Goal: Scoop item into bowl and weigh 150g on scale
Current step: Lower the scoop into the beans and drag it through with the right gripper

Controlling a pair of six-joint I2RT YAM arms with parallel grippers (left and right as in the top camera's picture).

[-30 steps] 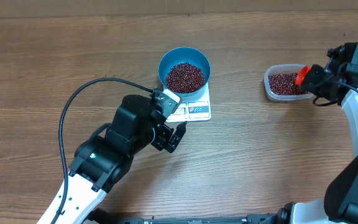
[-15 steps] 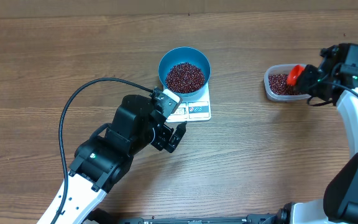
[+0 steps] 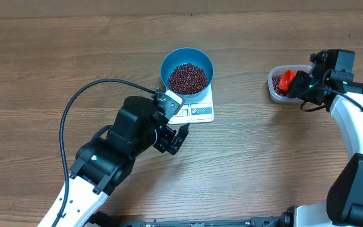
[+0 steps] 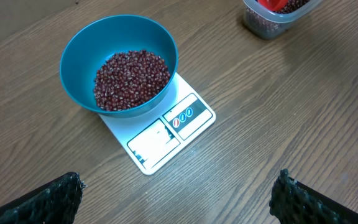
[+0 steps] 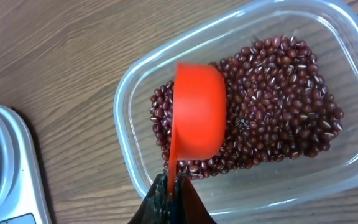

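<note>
The blue bowl (image 3: 187, 70) (image 4: 118, 65) stands on the white scale (image 3: 197, 111) (image 4: 166, 134), with red-brown beans (image 3: 188, 77) (image 4: 131, 79) heaped inside it. My left gripper (image 3: 176, 133) (image 4: 176, 198) hangs open over bare wood just in front of the scale, nothing between its fingers. My right gripper (image 3: 304, 86) (image 5: 173, 190) is shut on the handle of an orange scoop (image 3: 286, 80) (image 5: 197, 116). The scoop lies turned on its side, its cup over the beans (image 5: 272, 106) in the clear plastic tub (image 3: 274, 88) (image 5: 129, 93).
A black cable (image 3: 84, 98) loops over the wood left of the left arm. The tub (image 4: 263, 22) shows at the top right of the left wrist view. The scale's corner (image 5: 17, 168) sits at the left edge of the right wrist view.
The right gripper has carried the orange scoop leftward, from the tub's right rim to over the beans inside it. The left arm, bowl and scale have not moved.
</note>
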